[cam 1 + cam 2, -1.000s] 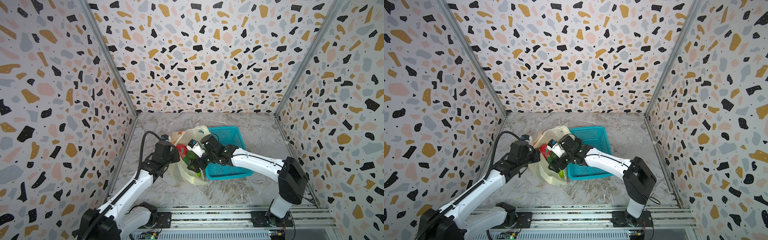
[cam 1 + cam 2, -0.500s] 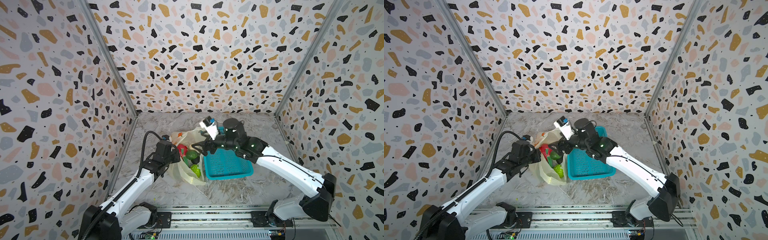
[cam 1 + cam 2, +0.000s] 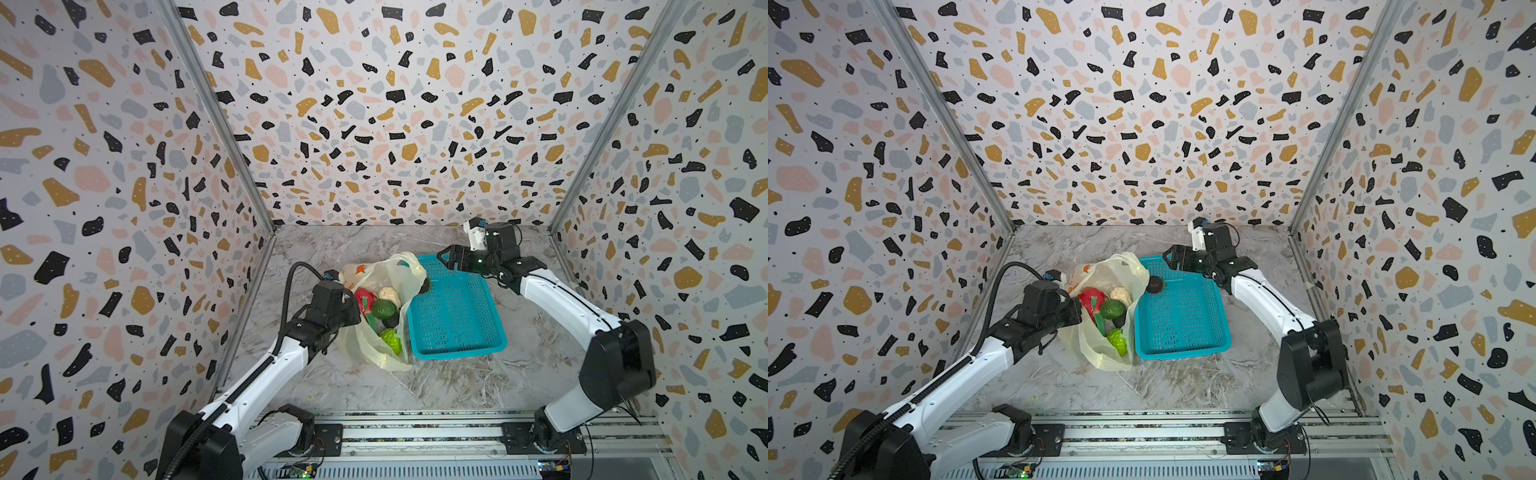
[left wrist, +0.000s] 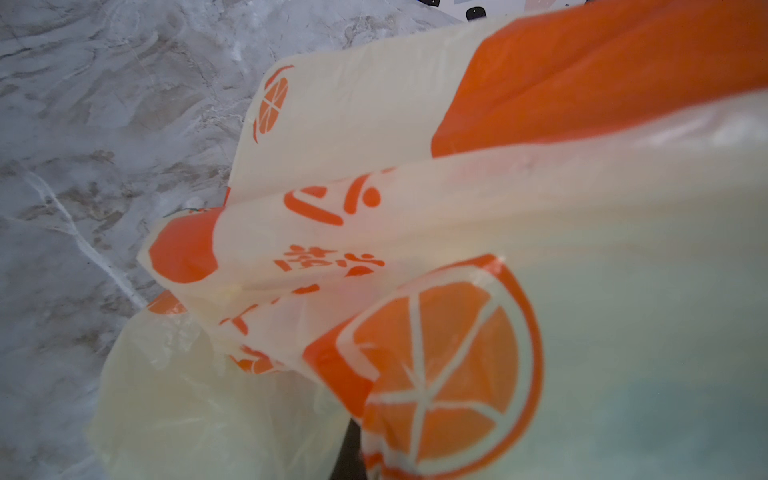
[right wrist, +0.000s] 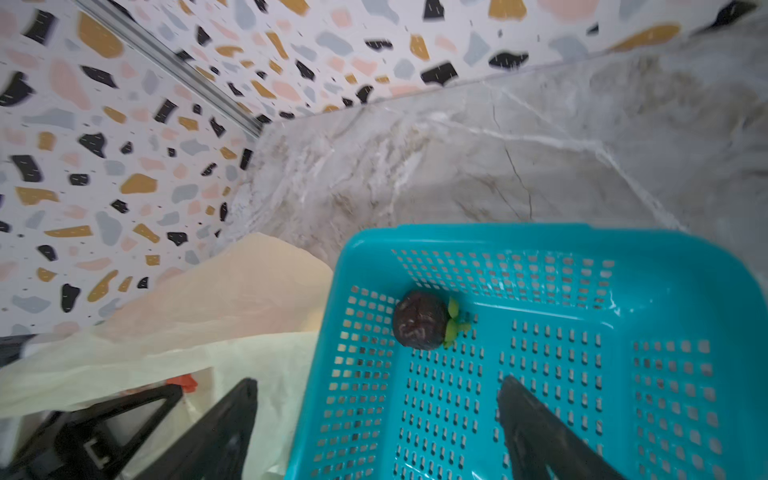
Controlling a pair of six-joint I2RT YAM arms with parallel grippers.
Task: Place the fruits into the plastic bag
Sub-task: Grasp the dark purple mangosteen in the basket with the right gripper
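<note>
Right wrist view: the right gripper (image 5: 376,386) stands with its jaws spread wide and empty above the teal basket (image 5: 498,235). One dark round fruit (image 5: 419,320) with a green calyx lies on the basket floor, just beside the wall that faces the plastic bag (image 5: 232,291). The fruit lies ahead of the fingertips, roughly between their lines and apart from both. It is nearly round and offers no long axis. The calyx points toward the basket's middle.

In both top views the left arm is the nearer one. The left gripper (image 3: 349,309) is clenched at the bag's rim, and I judge it to be holding the mouth open, though its fingers are hidden. The bag already holds the red dragon fruit (image 3: 363,298), a smooth green fruit (image 3: 383,308) and a bumpy green fruit (image 3: 390,340).

Judgement: the next move calls for a forward descent onto the dark fruit. The adjacent wall may obstruct one finger.
</note>
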